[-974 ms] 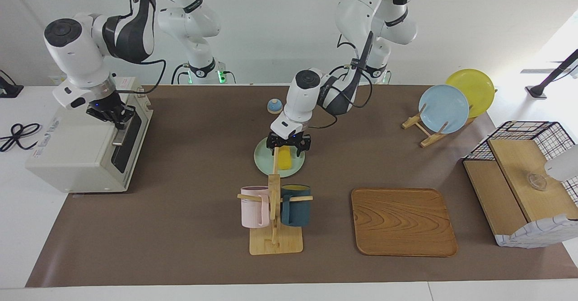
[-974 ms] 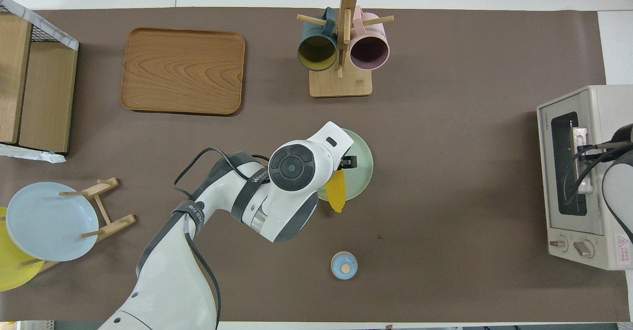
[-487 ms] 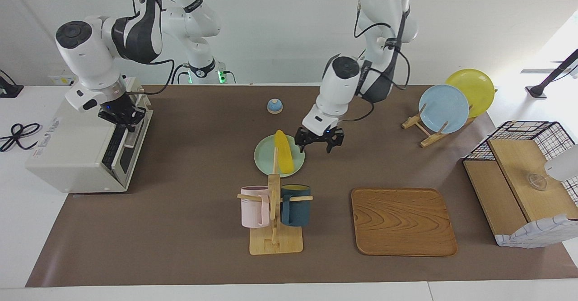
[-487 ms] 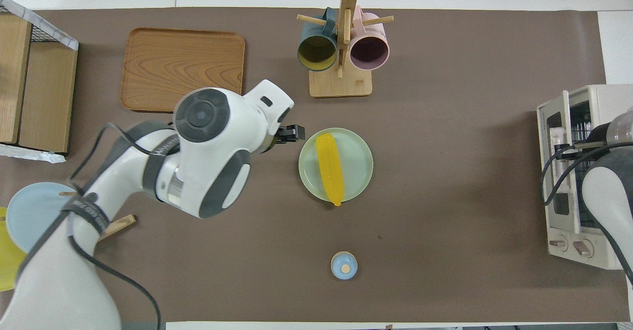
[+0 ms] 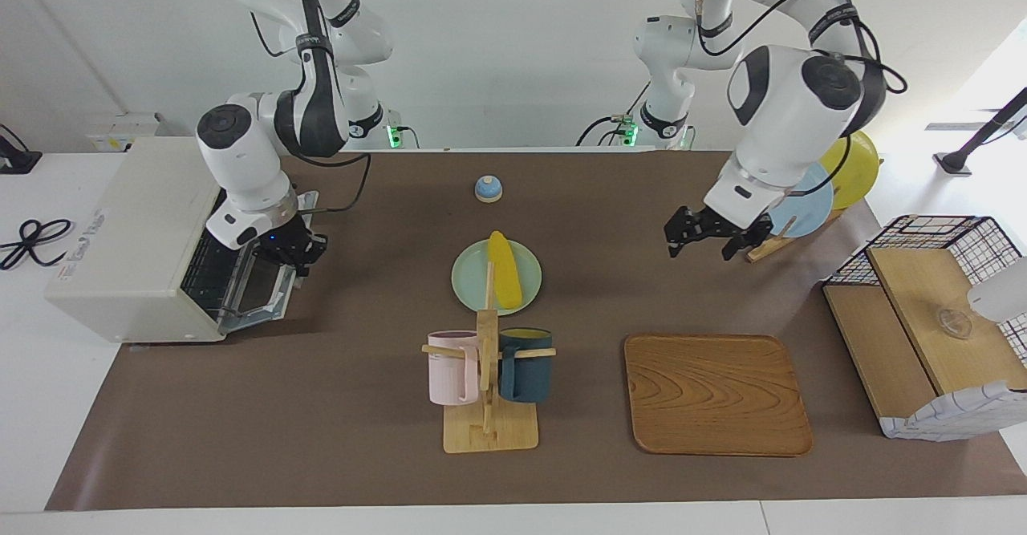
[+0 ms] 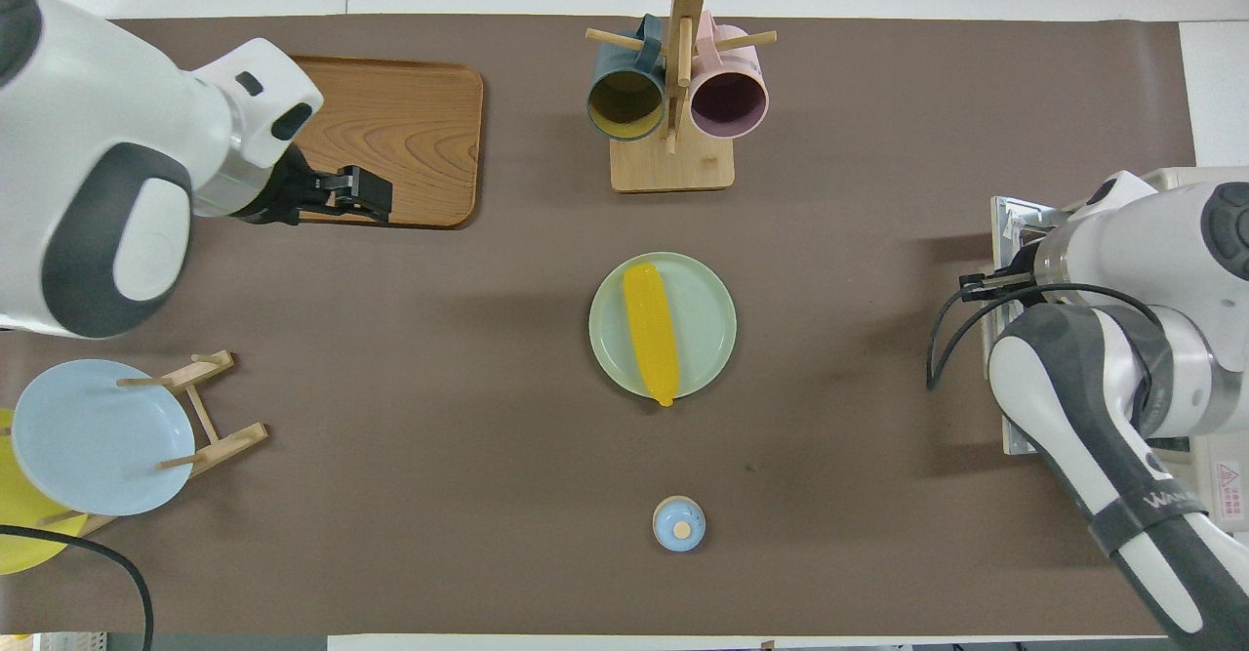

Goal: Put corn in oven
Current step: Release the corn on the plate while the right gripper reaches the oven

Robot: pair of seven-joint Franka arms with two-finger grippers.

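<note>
Brown-matted bench (image 5: 321, 407), wide bare mat at frame bottom. Corn (image 5: 504, 281) lies on green plate (image 5: 469, 282), frame centre. Oven (image 5: 136, 246), middle left edge, door dropped open. Right gripper (image 5: 287, 251) at the door's edge, jaws' state unreadable. Left gripper (image 5: 706, 234), raised at centre right, jaws apart, empty.

no text can be read.
</note>
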